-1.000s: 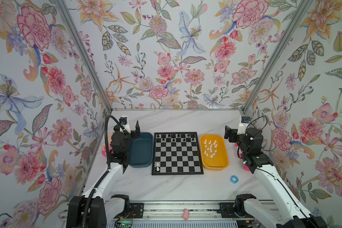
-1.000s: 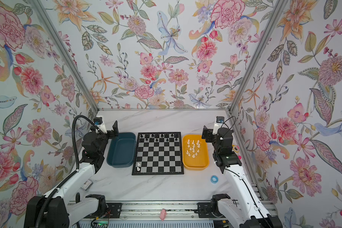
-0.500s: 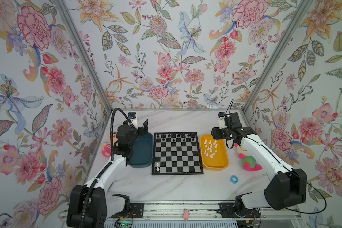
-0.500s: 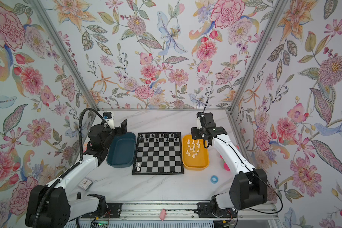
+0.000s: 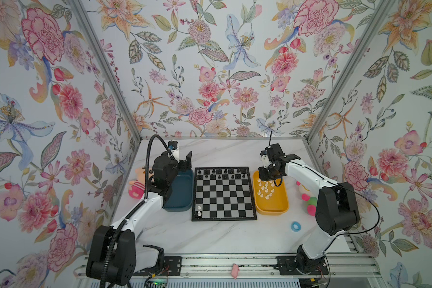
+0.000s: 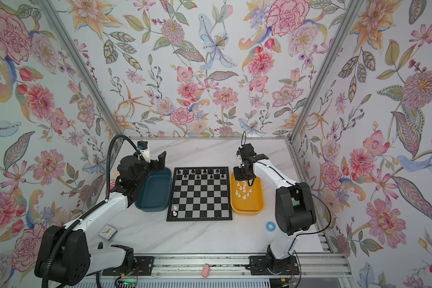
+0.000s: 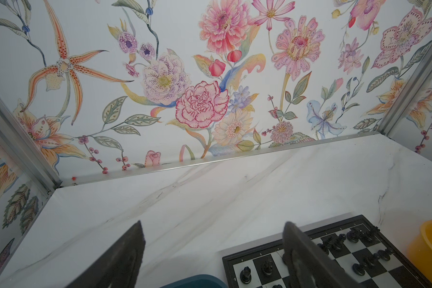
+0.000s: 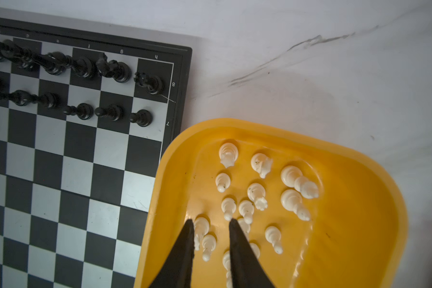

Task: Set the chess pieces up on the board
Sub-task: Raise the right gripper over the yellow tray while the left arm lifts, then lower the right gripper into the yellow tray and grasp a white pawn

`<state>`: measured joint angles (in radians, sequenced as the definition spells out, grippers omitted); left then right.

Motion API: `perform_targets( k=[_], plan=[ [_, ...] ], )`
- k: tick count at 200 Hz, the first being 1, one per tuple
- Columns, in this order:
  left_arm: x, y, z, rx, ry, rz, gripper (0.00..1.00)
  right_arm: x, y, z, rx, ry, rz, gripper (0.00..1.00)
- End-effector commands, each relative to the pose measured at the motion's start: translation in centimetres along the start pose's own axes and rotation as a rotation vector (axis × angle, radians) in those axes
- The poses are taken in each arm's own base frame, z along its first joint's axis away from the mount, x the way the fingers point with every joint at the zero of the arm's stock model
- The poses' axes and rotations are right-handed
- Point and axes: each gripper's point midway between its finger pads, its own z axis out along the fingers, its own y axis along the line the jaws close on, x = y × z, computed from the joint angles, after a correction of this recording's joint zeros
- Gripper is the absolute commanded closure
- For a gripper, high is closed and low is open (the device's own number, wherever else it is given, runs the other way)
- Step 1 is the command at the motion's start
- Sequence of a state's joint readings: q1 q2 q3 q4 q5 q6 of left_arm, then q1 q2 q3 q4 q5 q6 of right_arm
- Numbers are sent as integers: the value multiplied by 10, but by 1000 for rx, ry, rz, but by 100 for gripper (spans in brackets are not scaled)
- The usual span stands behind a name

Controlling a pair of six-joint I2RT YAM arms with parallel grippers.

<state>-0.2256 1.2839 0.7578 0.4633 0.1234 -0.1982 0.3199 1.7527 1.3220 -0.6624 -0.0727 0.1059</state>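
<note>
**Right arm swung in over the tray**

Right gripper [image 8: 210, 221] has come from the bench's [image 5: 210, 239] right side to hang over the yellow tray [image 5: 274, 207]. Its fingers [image 8: 185, 249] are drawn to a narrow gap among the white chess pieces [image 8: 256, 195]; whether they pinch one I cannot tell. Left gripper [image 7: 213, 223] hovers spread and empty by the teal tray [image 5: 182, 195]. Two more stand on the board [image 5: 223, 197], at its near left corner.
</note>
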Motion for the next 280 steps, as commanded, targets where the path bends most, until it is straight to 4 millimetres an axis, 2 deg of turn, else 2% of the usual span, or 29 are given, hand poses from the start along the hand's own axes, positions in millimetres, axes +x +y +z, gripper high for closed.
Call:
perform_targets(
  k=[1, 109, 280],
  plan=[
    [-13, -1, -1, -10, -28, 17, 12, 1, 5, 4, -7, 30, -13, 76],
    [-11, -7, 0, -3, -24, 24, 12, 13, -8, 31, 68, 90, -19, 80],
    [-12, -9, 0, -1, -20, 40, 11, 12, -10, 51, 66, 97, 3, 80]
  ],
)
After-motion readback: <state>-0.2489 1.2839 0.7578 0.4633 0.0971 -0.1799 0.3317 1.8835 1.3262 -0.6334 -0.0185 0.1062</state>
